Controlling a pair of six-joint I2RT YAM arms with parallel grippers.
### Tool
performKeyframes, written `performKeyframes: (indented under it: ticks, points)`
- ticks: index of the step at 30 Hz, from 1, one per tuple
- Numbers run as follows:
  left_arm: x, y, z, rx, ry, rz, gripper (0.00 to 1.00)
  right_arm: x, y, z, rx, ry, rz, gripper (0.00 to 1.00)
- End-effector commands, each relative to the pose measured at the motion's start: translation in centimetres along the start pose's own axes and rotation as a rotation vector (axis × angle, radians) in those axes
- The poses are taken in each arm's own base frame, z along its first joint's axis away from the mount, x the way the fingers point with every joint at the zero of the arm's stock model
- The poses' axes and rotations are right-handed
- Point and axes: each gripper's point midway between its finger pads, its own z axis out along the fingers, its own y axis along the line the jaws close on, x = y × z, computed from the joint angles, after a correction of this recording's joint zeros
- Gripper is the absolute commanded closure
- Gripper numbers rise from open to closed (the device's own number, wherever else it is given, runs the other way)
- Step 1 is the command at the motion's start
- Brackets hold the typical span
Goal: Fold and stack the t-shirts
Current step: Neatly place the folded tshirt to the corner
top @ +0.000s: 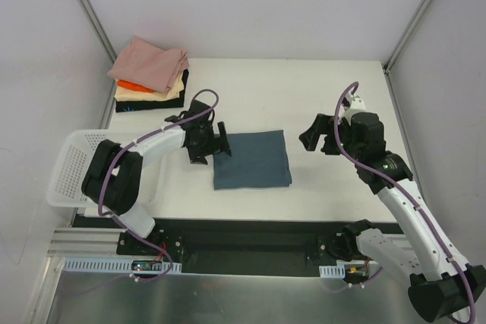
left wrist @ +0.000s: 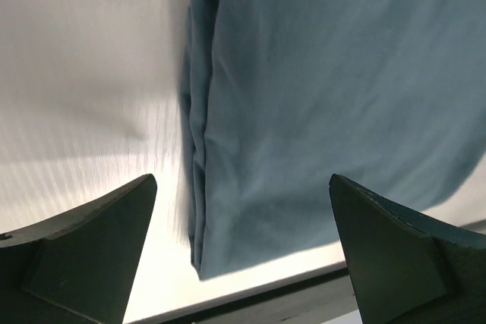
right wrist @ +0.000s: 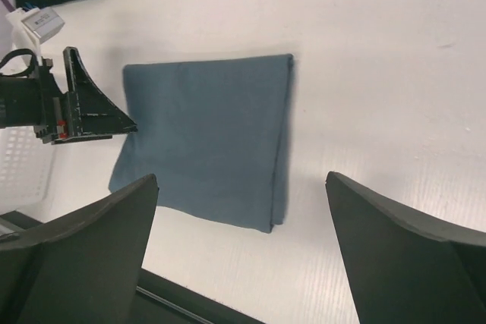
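Note:
A slate-blue t-shirt lies folded into a flat rectangle at the middle of the table; it also shows in the wrist views. At the back left sits a stack of folded t-shirts: dusty pink on top, then orange, cream and black. My left gripper hangs open just off the blue shirt's left edge, nothing between its fingers. The right gripper is open too, a short way right of the shirt, empty.
A white lattice basket stands at the table's left edge, beside the left arm. The table's front edge runs just below the blue shirt. Grey walls close in the back and both sides.

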Motion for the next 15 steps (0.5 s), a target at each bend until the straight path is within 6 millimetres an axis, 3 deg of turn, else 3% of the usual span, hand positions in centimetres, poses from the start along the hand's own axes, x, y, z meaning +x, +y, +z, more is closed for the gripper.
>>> performKeyframes:
  ticks: [1, 9, 13, 15]
  points:
    - [-1.1, 0.1, 1.4, -0.044, 0.019, -0.026, 0.04, 1.1, -2.1, 0.4, 0.089, 0.044, 0.026, 0.04]
    - [1.2, 0.8, 4.4, -0.087, 0.131, -0.033, 0.18, 2.0, -2.1, 1.0, 0.051, 0.094, 0.022, 0.04]
    - [2.9, 0.8, 5.9, -0.117, 0.184, -0.006, 0.37, 2.3, -2.1, 1.6, 0.022, 0.118, 0.046, 0.04]
    - [2.6, 1.5, 6.3, -0.175, 0.144, -0.019, 0.52, 2.4, -2.1, 2.1, 0.007, 0.13, 0.058, 0.04]
